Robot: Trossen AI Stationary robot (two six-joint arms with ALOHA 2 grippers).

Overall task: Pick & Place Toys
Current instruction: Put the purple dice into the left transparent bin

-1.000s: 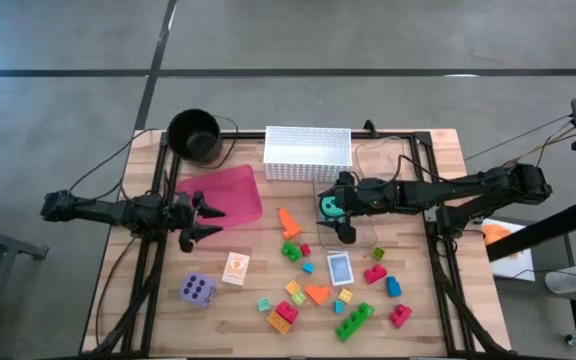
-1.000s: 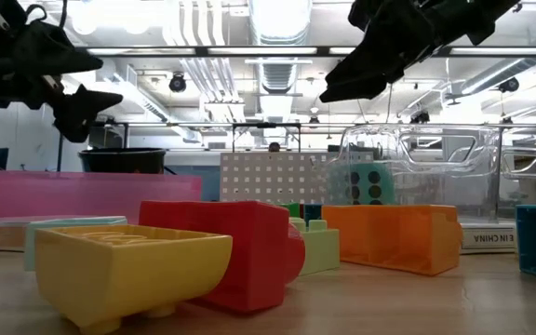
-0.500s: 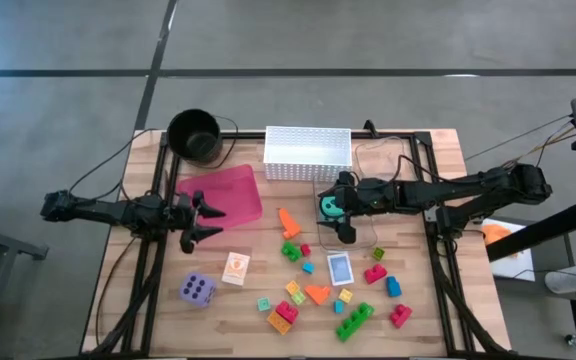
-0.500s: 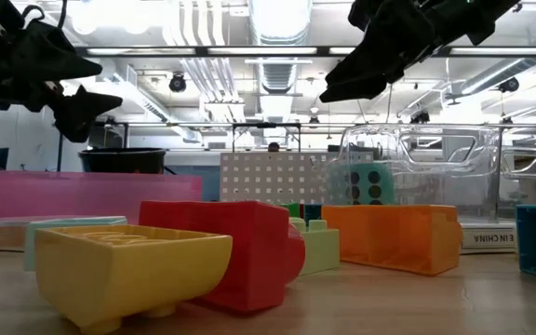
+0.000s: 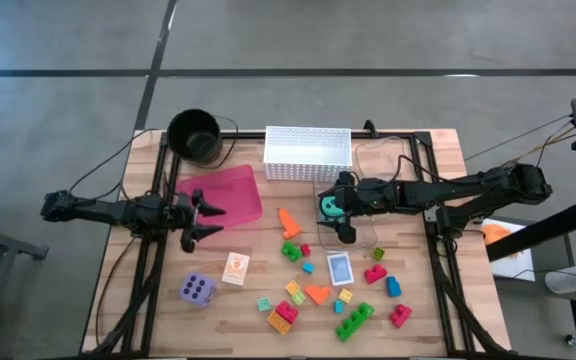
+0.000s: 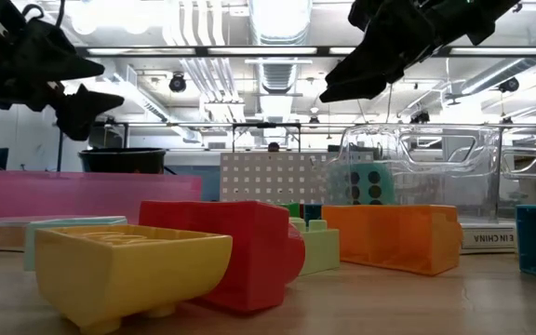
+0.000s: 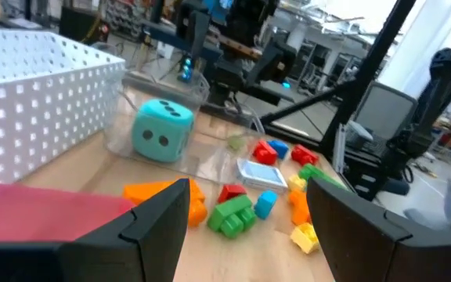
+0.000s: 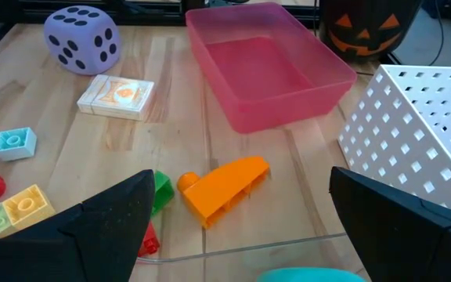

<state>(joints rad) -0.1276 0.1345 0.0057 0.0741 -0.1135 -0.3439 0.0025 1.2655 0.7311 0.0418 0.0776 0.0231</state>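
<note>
Wooden table (image 5: 238, 310) strewn with toys (image 5: 313, 290), grey floor (image 5: 368, 40) around.

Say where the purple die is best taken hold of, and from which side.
Judging from the high view, the purple die sits alone on the table, apart from the card. Come straight down with the left hand, which is nearer, and pinch two opposite flat side faces; the cube's parallel faces suit this.
</note>
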